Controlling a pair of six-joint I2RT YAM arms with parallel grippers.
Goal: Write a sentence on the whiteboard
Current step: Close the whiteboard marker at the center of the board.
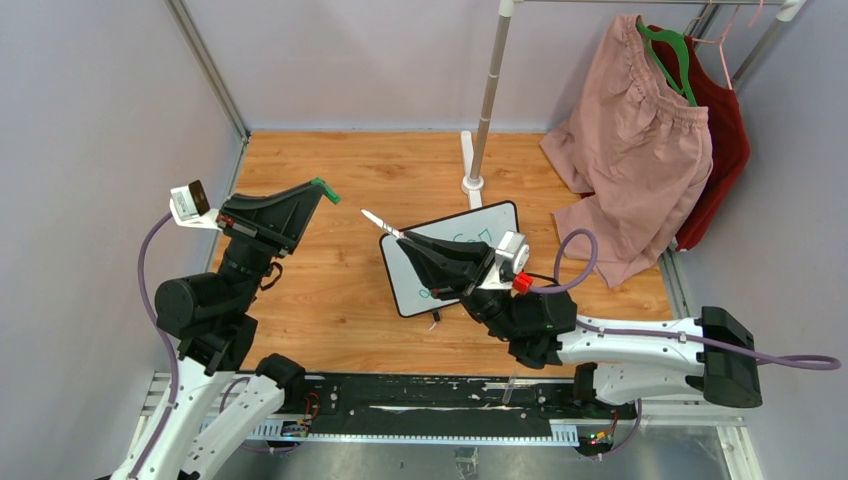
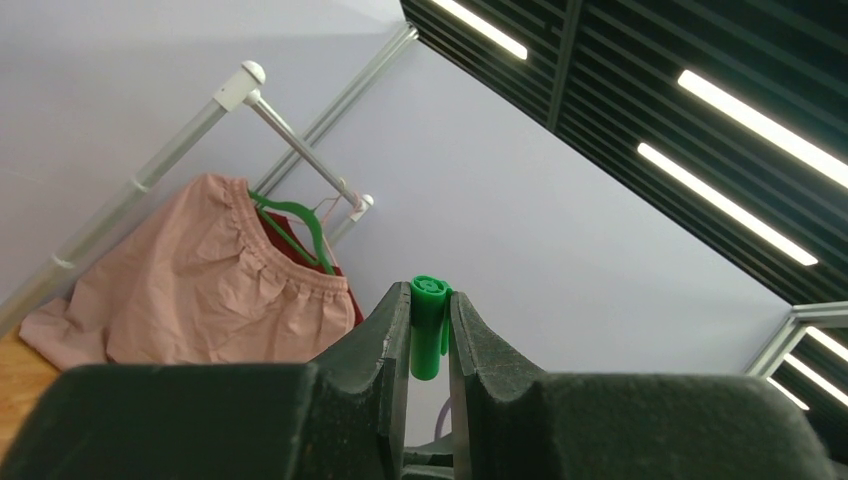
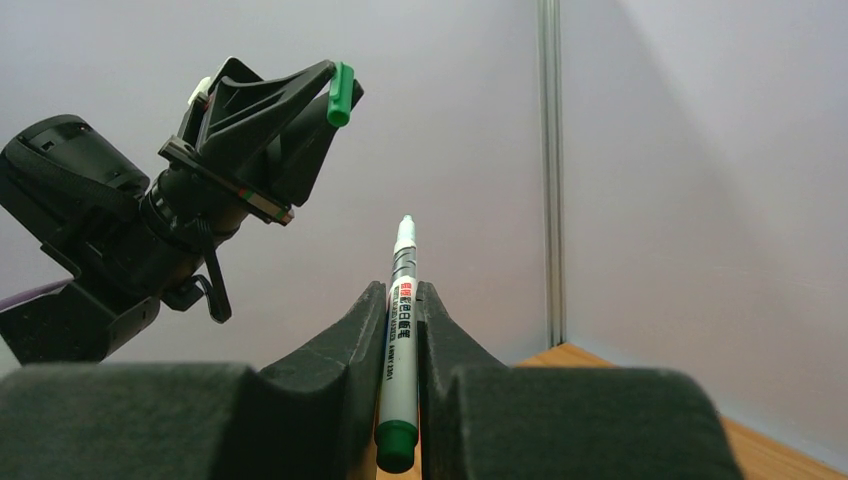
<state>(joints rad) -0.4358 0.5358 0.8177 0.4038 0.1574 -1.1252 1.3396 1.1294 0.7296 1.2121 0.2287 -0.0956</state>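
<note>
The whiteboard (image 1: 497, 222) lies tilted on the wooden table, partly hidden under my right arm. Green handwritten marks (image 1: 472, 238) show on it; the words are not readable here. My right gripper (image 1: 408, 238) is shut on a white marker (image 3: 401, 318) with a green end, held above the board's left corner, tip pointing up and left. My left gripper (image 1: 322, 188) is raised at the left and shut on the green marker cap (image 2: 429, 327). The cap also shows in the right wrist view (image 3: 340, 95), apart from the marker tip.
A clothes rack pole (image 1: 489, 95) with its white base stands behind the board. Pink shorts (image 1: 634, 150) and a red garment (image 1: 722, 140) hang at the back right. Grey walls enclose the table on the left and right.
</note>
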